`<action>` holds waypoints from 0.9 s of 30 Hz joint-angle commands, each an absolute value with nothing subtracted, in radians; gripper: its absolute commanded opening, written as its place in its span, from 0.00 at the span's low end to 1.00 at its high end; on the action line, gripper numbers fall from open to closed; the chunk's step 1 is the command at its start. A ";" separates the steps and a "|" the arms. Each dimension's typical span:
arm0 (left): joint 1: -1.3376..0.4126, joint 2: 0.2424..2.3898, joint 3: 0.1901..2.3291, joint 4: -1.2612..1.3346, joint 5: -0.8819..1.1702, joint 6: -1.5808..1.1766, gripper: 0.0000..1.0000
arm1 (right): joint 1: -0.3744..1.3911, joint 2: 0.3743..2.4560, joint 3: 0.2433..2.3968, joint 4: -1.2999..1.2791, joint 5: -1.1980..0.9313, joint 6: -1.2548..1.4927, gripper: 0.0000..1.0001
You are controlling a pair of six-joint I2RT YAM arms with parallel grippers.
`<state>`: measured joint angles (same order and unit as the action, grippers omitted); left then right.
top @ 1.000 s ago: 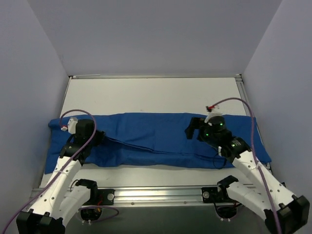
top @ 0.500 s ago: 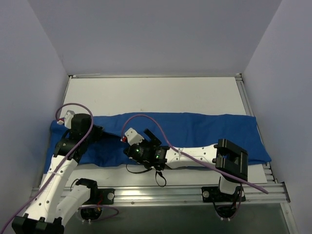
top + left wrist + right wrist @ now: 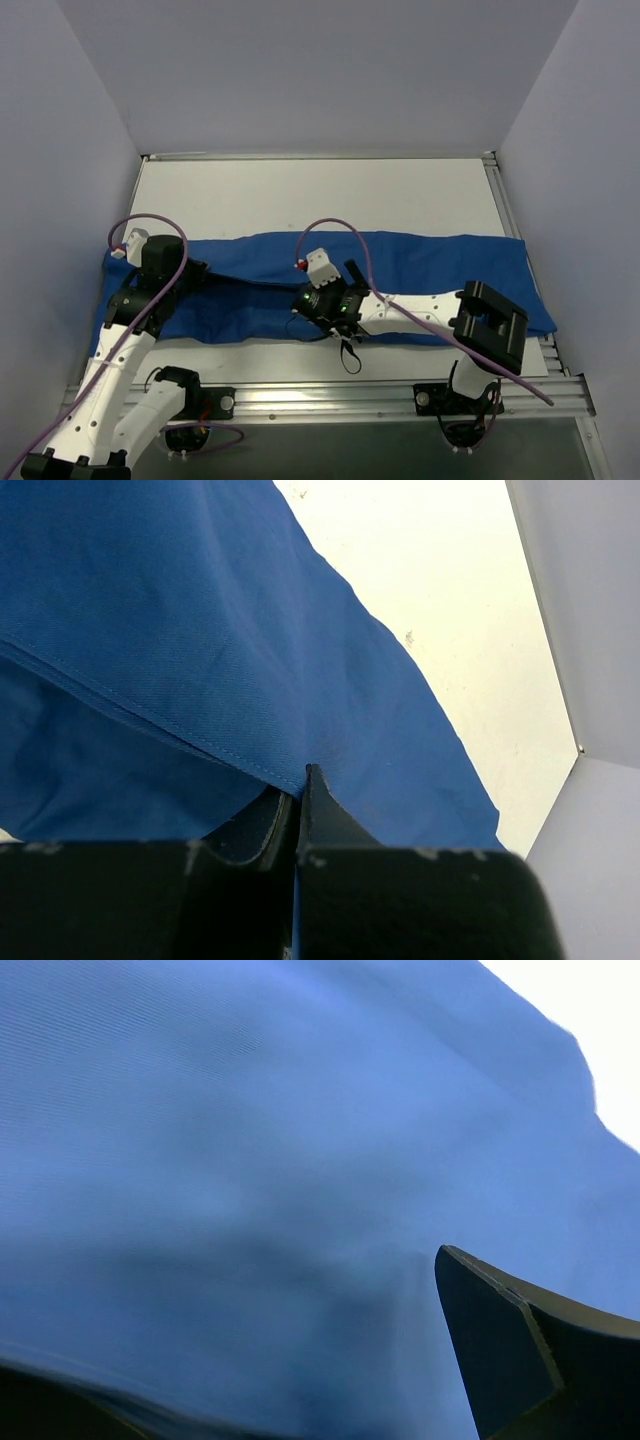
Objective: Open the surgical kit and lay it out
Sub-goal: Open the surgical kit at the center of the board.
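A long blue cloth (image 3: 440, 262) lies on the white table (image 3: 320, 195), with the edge of a fold lifted by the left gripper. In the view from above it runs across the middle of the picture from the left side almost to the right side. It has soft folds, and one long crease runs from the left end toward the middle. The left gripper (image 3: 198, 276) sits at the left end of the cloth. In the left wrist view its two dark fingers (image 3: 318, 815) are pressed tight together at the bottom middle, and they pinch the stitched edge of a fold of the cloth (image 3: 200, 610). The right gripper (image 3: 326, 304) is at the lower middle of the view from above, right over the cloth, with its long white arm lying across the near edge and hiding that part. Its fingers are spread wide with nothing held between them. In the right wrist view only one dark finger (image 3: 510, 1350) shows clearly, at the lower right, and a dark strip is cut off at the bottom left. That picture is blurry and nearly all blue cloth (image 3: 250, 1160). Whether the fingers touch the cloth is hard to tell. Whatever lies under the cloth cannot be seen.
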<state>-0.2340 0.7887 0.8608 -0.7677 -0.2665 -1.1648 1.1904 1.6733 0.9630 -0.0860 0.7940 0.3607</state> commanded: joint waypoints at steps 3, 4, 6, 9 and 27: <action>-0.235 0.816 0.945 -0.767 -0.334 -1.157 0.02 | 1.112 1.470 0.870 -0.328 0.862 0.632 0.97; -0.235 0.827 0.954 -0.764 -0.337 -1.155 0.02 | 1.102 1.412 0.855 -0.331 0.850 0.647 0.97; -0.233 0.839 0.965 -0.764 -0.357 -1.154 0.02 | 1.045 1.358 0.828 -0.380 0.844 0.713 0.97; -0.230 0.862 0.994 -0.776 -0.374 -1.152 0.02 | 0.949 1.244 0.790 -0.417 0.821 0.748 0.96; -0.176 1.023 1.088 -0.687 -0.373 -1.089 0.02 | 0.506 1.106 0.730 -0.119 0.457 0.369 0.00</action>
